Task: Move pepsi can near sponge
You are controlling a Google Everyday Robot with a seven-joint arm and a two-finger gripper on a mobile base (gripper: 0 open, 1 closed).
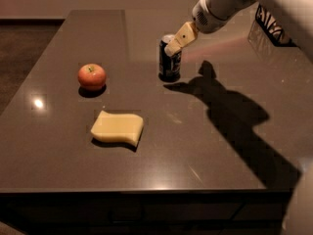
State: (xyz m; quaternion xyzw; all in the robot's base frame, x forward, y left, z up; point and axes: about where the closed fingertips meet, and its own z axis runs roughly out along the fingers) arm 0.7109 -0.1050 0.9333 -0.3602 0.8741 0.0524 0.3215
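Observation:
The dark blue pepsi can (168,63) stands upright at the back middle of the dark table (205,146). The pale yellow sponge (117,128) lies flat to the front left of it, well apart from the can. My gripper (177,41) with tan fingers reaches in from the upper right and is at the can's top right side, overlapping its rim. The white arm behind it fills the upper right corner.
A red apple (92,76) sits left of the can, behind the sponge. A dark wire basket (272,25) stands at the back right edge. The arm's shadow (230,111) falls across the table's right half.

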